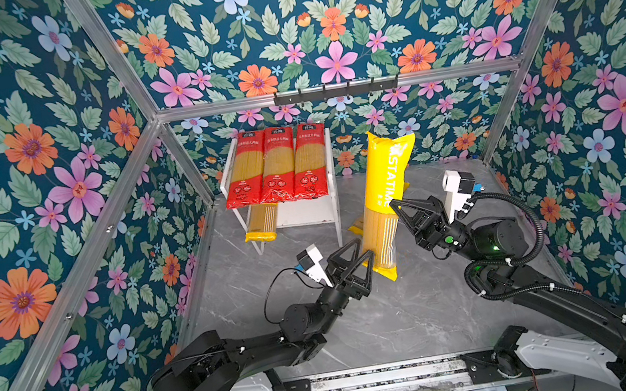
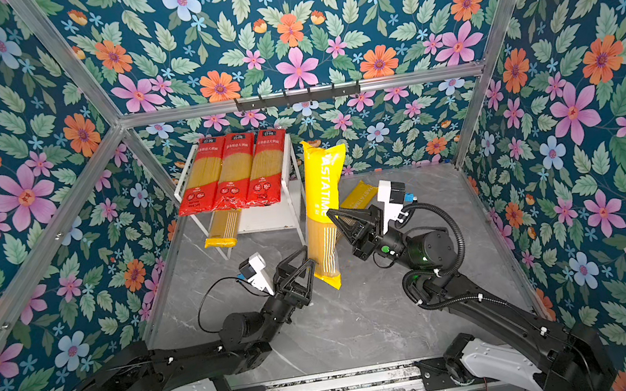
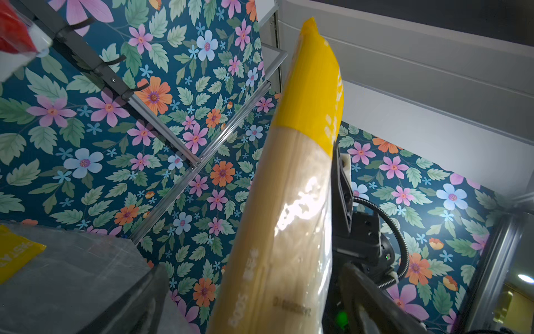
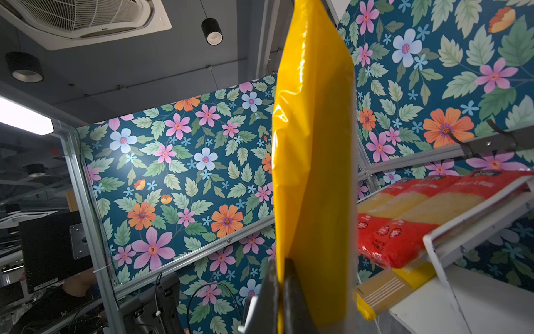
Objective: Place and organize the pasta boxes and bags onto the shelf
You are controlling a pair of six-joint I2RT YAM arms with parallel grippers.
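My right gripper (image 1: 393,204) (image 4: 279,261) is shut on the side seam of a yellow PASTATIME pack (image 1: 384,194) (image 2: 322,212), which stands nearly upright above the table. Down at the pack's lower end, my left gripper (image 1: 361,250) (image 3: 252,269) is open, with the pack (image 3: 289,202) between its spread fingers. On the white shelf (image 1: 305,211) (image 2: 264,218), three red-ended packs (image 1: 275,164) (image 4: 404,219) lie side by side on the top board. A yellow pack (image 1: 262,224) (image 4: 384,289) lies on the lower board. Another yellow pack (image 2: 357,195) (image 3: 14,254) lies on the table behind the held one.
The grey marble table (image 1: 364,323) is boxed in by floral walls and aluminium posts. A black hook rail (image 1: 335,91) runs along the back frame above the shelf. The shelf stands at the back left, close to the wall.
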